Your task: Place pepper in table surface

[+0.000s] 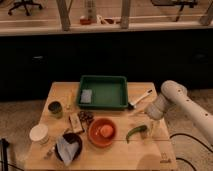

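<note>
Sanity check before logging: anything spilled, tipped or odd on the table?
Nothing stands out. The pepper lies flat on the table surface, just right of the orange bowl, with the gripper by its right end. The green tray sits square; nothing spilled or tipped that I can see.
</note>
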### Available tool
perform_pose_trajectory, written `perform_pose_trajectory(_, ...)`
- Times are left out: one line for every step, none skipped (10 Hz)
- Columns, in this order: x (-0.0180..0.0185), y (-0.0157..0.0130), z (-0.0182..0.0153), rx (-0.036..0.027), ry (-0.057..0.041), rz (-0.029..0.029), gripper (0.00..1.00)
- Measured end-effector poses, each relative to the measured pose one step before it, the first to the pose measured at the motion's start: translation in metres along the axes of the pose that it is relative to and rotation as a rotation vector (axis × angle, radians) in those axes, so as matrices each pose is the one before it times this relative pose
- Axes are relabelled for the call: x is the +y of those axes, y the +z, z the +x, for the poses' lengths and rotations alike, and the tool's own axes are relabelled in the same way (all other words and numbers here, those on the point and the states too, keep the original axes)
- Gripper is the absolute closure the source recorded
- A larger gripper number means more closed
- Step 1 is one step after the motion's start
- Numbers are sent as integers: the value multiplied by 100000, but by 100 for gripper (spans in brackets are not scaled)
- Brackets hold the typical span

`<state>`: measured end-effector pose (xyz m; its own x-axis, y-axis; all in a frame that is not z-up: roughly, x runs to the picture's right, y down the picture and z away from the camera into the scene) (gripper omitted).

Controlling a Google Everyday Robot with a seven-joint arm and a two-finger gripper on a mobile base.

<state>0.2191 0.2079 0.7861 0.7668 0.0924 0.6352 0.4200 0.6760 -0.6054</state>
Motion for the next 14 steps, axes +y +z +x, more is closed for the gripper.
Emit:
perform_pose_trajectory(-192,-69,-115,308,-240,-507,20)
perform_pose_trajectory(-207,3,-112,153,-168,-522,20)
perform_pose_trajectory(-244,-92,-112,292,-83,-717,20)
perform_pose_trajectory(-97,-135,-7,170,150,-383,20)
perform_pose_trajectory(-76,-100,-3,138,128,-373,20)
perform_pose_trajectory(-183,-128,-57,237,3,-567,20)
perform_pose_trajectory(-117,58,-107,52,-245,-276,20)
perform_pose_trajectory(33,-21,30,0,66,59,20)
perform_pose_trajectory(107,-45,86,-3,227,133,20)
perform_pose_trajectory(-1,-14,4,17,8,23,20)
perform_pose_trajectory(-80,41,-61,1,-161,-107,20)
perform_pose_trajectory(-69,34,-57,1,-147,-91,20)
perform_pose_trajectory(52,-26,39,3,104,60,20)
perform_pose_trajectory(34,-12,29,-4,72,43,20)
